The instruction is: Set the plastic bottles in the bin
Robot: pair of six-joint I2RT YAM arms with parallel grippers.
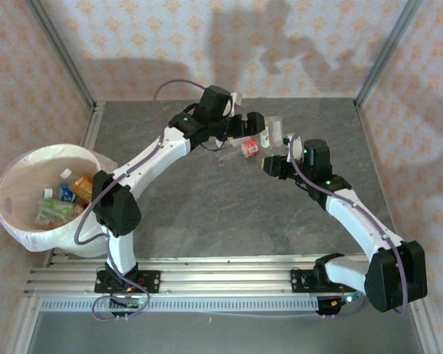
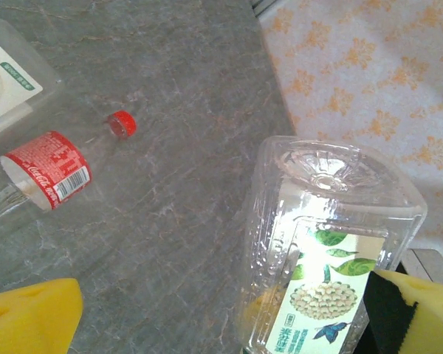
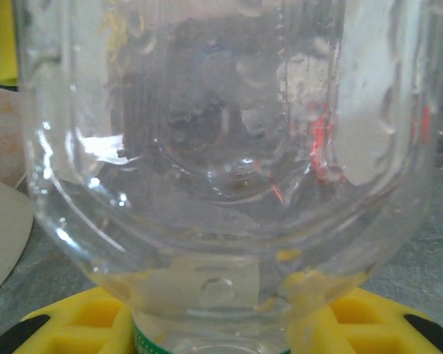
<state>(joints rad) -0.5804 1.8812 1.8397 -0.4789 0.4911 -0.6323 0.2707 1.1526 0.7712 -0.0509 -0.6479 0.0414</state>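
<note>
Plastic bottle (image 3: 221, 147) within right end effector (image 3: 221, 324)

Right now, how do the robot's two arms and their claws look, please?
Both the left arm and the right arm have white links, black joints, small green lights and a loose greyish-purple cable. The left claw's fingers and the right claw's fingers are yellow, with black parts.
</note>
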